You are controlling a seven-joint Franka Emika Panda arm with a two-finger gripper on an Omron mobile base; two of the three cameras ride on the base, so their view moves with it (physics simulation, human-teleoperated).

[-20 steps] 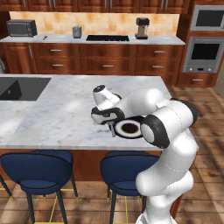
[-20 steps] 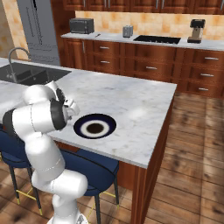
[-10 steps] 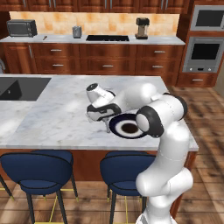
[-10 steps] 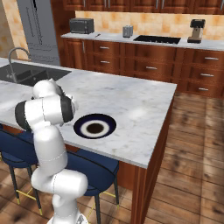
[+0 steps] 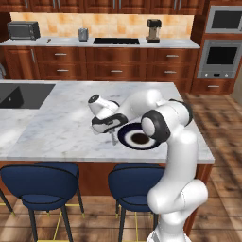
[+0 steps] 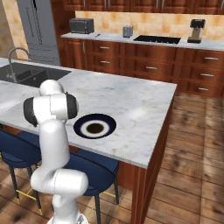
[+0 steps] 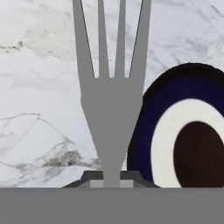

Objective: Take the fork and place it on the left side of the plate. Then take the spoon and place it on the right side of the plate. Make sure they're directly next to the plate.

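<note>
The silver-grey fork (image 7: 111, 109) stands in my shut gripper (image 7: 111, 180), its four tines pointing away over the white marble. Just to its right lies the plate (image 7: 153, 113), with its navy rim, white ring and brown centre. In the left base view my gripper (image 5: 112, 133) hangs low over the counter at the plate's (image 5: 126, 137) left edge, and the fork's (image 5: 113, 139) tip points down beside the rim. From the right base side the plate (image 6: 95, 127) lies near the counter's front edge, just right of my arm. The spoon is out of view.
A dark sink (image 5: 23, 94) is set into the island counter (image 5: 61, 127) far to the left. Blue stools (image 5: 45, 182) stand below the counter's front edge. A toaster (image 5: 82, 34) and a coffee machine (image 5: 152, 30) sit on the back counter.
The hand has moved a little leftward and come down with the fork to the plate's left rim. The arm's elbow has swung along with it.
</note>
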